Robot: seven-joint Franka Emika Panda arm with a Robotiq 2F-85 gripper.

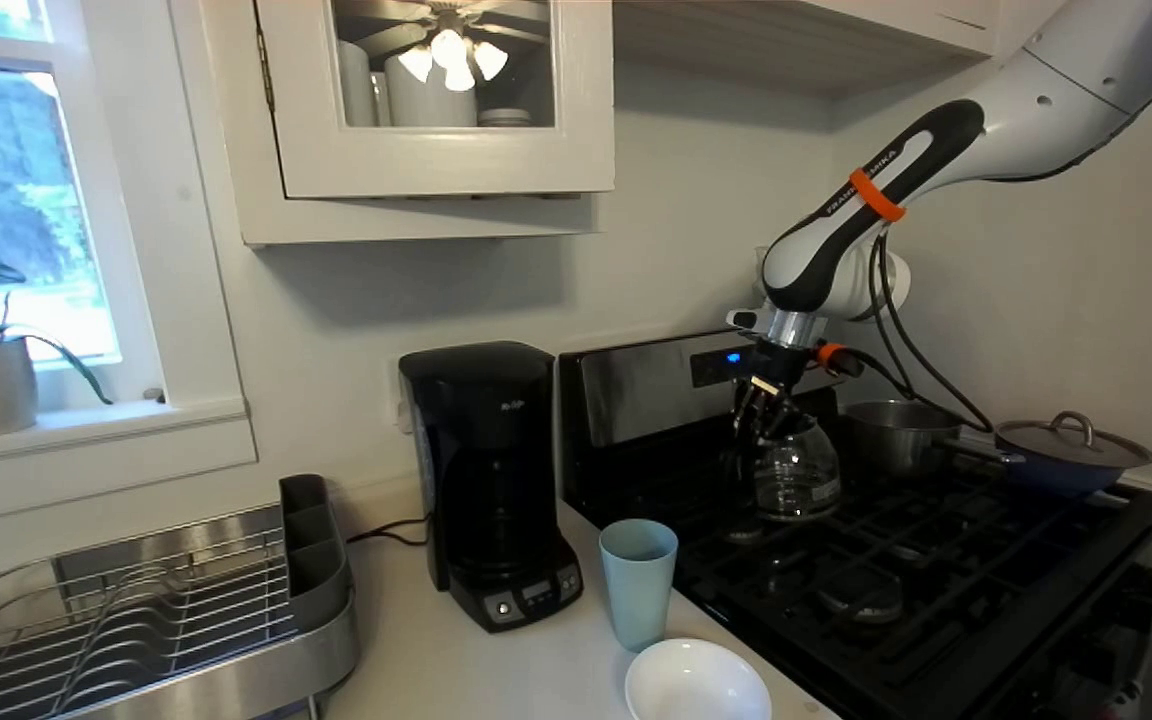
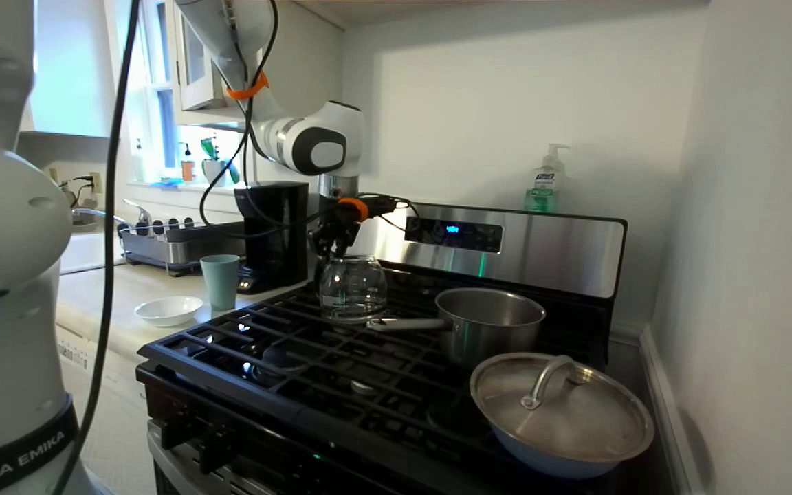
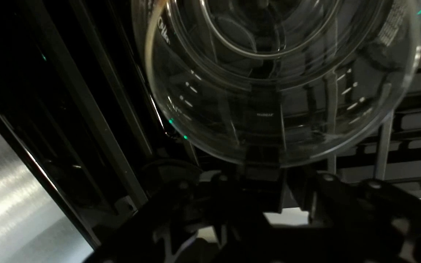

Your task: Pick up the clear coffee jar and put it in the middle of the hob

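Evidently the step in hand is the grasp: the clear coffee jar (image 2: pixel 355 292) is at the back of the hob (image 2: pixel 396 405), on the side nearest the coffee maker (image 1: pixel 491 480), while the middle lies farther forward and farther from that machine. The gripper (image 3: pixel 263 180) appears to be closing on the jar's dark handle, its jaws drawing in on either side, with the glass bulging out ahead. Whether the base touches the grates (image 3: pixel 383 149) I cannot tell, so I would raise it slightly rather than drag it; a glass edge could catch and twist in the grip. Held by the handle alone, the weight probably pulls to 1 side, so slow, level motion should suit it best. Give the saucepan (image 2: pixel 496 337) room, since its handle juts out near the likely path, and avoid the lidded pan (image 2: pixel 561 419) beyond. Over the centre, lower straight down until the base bears on at least 2 bars, check that it sits flat, and only then part the jaws and back away.
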